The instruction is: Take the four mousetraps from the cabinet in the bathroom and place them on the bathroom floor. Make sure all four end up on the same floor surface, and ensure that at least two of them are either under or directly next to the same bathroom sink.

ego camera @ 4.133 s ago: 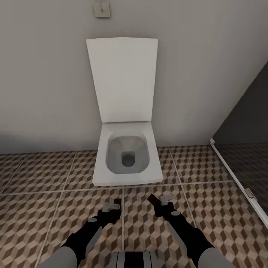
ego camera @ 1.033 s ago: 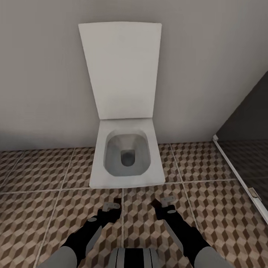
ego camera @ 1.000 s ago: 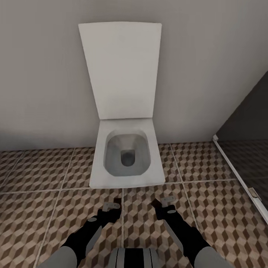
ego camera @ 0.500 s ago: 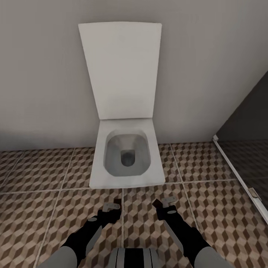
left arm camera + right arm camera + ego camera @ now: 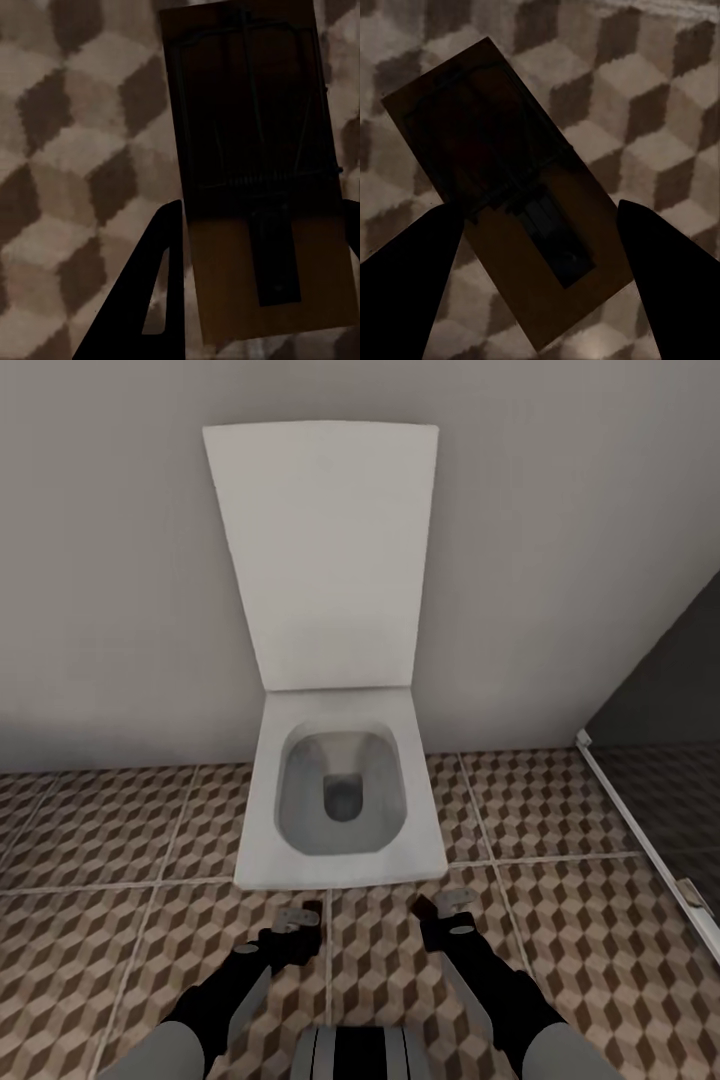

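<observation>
A white toilet [image 5: 340, 800] with its lid [image 5: 325, 555] raised against the grey wall [image 5: 110, 560] is seen from the head camera, standing on the bathroom floor [image 5: 100, 920] of cube-patterned tiles. A dark glass partition [image 5: 670, 760] is seen at the right. Both arms are extended low over the tiles in front of the bowl. The left gripper [image 5: 298, 916] is closed on a mousetrap [image 5: 255, 172], which is shown in the left wrist view as a tan board with dark wire, held between the black fingers [image 5: 150, 300] above the tiles. The right gripper [image 5: 440, 905] is likewise clamped on a second mousetrap [image 5: 510, 195], which is seen in the right wrist view lying slantwise between the two dark fingers [image 5: 405, 292] over the floor pattern. Whether either board touches the tiles cannot be told.
</observation>
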Available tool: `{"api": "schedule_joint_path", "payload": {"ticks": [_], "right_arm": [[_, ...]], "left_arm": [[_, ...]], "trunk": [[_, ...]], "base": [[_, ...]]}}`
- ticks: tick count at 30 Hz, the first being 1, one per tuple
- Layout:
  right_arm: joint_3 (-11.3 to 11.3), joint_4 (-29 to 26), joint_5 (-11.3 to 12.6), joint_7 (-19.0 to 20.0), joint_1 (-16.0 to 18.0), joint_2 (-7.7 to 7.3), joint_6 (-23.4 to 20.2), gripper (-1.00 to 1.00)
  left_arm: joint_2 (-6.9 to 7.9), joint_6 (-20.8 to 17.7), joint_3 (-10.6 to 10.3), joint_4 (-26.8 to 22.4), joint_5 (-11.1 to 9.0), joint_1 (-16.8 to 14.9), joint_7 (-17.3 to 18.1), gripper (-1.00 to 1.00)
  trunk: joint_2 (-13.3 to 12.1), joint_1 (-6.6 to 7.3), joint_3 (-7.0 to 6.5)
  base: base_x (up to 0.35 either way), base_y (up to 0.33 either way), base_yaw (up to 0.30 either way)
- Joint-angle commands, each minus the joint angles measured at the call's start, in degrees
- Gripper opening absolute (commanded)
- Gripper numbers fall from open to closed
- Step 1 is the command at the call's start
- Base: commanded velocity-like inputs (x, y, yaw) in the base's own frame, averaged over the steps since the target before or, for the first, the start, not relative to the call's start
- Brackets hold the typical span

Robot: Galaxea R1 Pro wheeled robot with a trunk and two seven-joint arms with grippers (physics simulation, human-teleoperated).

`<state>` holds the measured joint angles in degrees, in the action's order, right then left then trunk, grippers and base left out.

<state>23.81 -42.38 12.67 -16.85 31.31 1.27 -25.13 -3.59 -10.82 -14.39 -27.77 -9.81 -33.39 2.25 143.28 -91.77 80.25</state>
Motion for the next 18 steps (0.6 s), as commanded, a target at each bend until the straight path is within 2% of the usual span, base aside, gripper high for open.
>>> {"api": "schedule_joint_path", "payload": {"ticks": [1,18], "right_arm": [[0.3,-0.1,0.6,-0.6,0.1,-0.04,-0.2,-1.00],[0.3,-0.1,0.6,-0.6,0.0,-0.04,-0.2,-1.00]], "left_arm": [[0.10,-0.3,-0.2,-0.1,-0.5,0.0,-0.1,-1.00],[0.15,-0.3,-0.4,-0.2,-0.5,0.0,-0.1,-1.00]], "trunk": [[0.0,0.00,0.04],[0.0,0.00,0.04]], "base": [[0.117,0.000,0.000],[0.020,0.000,0.000]]}}
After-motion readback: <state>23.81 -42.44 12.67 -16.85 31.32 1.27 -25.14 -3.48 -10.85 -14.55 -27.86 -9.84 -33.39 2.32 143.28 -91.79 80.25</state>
